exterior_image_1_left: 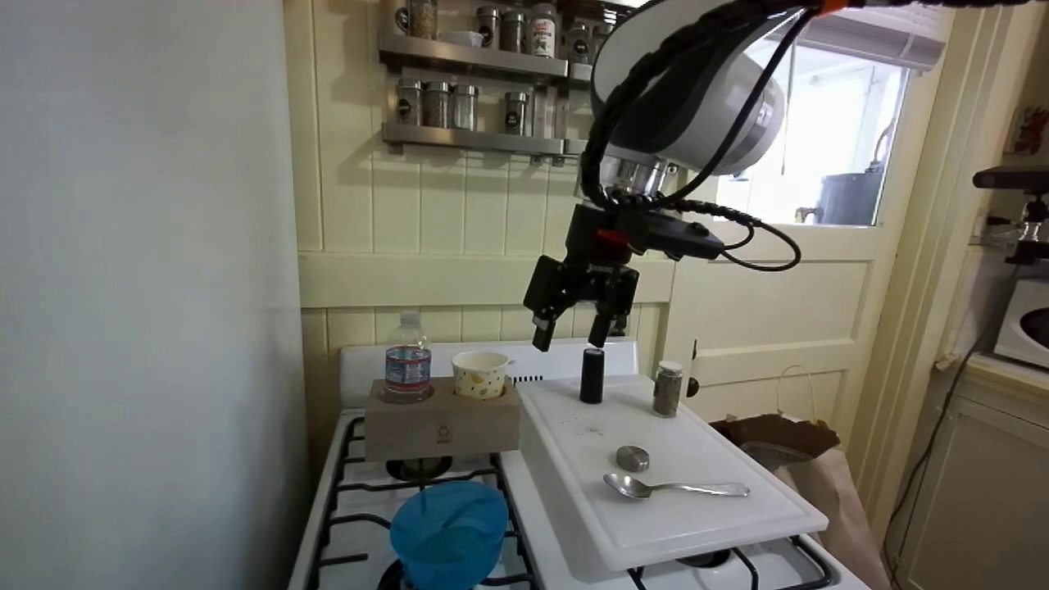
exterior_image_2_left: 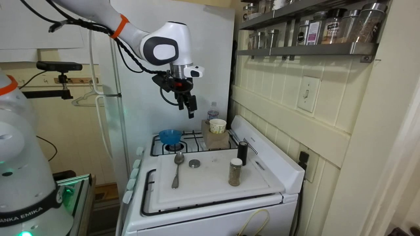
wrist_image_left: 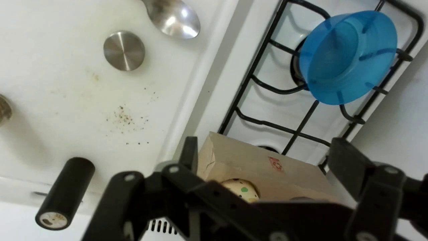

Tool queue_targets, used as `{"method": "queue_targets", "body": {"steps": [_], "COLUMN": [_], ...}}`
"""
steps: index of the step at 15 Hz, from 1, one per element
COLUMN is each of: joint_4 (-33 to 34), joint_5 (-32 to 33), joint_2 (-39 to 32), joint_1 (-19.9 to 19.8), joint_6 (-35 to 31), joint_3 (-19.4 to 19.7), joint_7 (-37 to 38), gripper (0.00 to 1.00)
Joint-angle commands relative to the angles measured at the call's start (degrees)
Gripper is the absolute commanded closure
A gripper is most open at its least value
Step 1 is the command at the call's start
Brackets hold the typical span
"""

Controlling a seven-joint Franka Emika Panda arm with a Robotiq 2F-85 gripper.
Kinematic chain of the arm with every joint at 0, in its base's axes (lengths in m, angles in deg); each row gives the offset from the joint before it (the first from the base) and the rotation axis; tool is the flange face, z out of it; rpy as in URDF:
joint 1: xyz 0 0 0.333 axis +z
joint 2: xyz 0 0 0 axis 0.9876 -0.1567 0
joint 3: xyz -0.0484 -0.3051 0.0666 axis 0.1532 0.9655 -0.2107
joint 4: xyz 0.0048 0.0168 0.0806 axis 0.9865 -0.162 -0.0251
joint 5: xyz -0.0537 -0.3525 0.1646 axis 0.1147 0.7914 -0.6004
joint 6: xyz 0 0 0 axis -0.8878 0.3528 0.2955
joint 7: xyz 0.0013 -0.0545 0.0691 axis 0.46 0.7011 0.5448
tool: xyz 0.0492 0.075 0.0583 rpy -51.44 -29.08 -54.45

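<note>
My gripper (exterior_image_1_left: 571, 336) hangs in the air above the stove with its fingers spread and nothing between them. In the wrist view a cardboard holder (wrist_image_left: 247, 150) lies below the open jaws, and the gripper's body hides much of it. A patterned paper cup (exterior_image_1_left: 480, 375) and a water bottle (exterior_image_1_left: 407, 365) stand in that holder. Nearby, a black cylinder (exterior_image_1_left: 592, 377) stands upright on a white cutting board (exterior_image_2_left: 203, 190), beside a spice jar (exterior_image_2_left: 235, 172) with a white cap. A round metal lid (wrist_image_left: 124, 50) and a spoon (exterior_image_2_left: 177, 170) lie on the board too.
A translucent blue bowl (wrist_image_left: 347, 57) sits tilted on the burner grate (wrist_image_left: 284, 127). Dark specks (wrist_image_left: 122, 117) are scattered on the board. The stove's raised back panel (exterior_image_2_left: 265, 150) runs along the wall, below shelves (exterior_image_1_left: 471, 139) of spice jars. A paper bag (exterior_image_1_left: 828, 483) stands beside the stove.
</note>
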Motion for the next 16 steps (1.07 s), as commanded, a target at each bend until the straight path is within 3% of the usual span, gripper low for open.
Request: {"method": "queue_targets", "body": {"steps": [1, 7, 9, 12, 16], "joint_4": [1.34, 3.83, 6.34, 9.54, 12.44], "joint_5": [-1.51, -2.27, 6.09, 9.61, -4.71], "joint_2": [-1.32, -4.24, -7.37, -11.22, -15.84], "joint_1": [-1.45, -0.54, -2.06, -2.69, -1.77], "joint_6": [0.20, 0.22, -5.24, -9.72, -17.96], "joint_3": [-0.43, 0.21, -1.81, -2.79, -4.01], "joint_7": [-3.54, -6.03, -5.45, -11.45, -29.35], "gripper": [0.00, 0.00, 0.00, 0.00, 0.00]}}
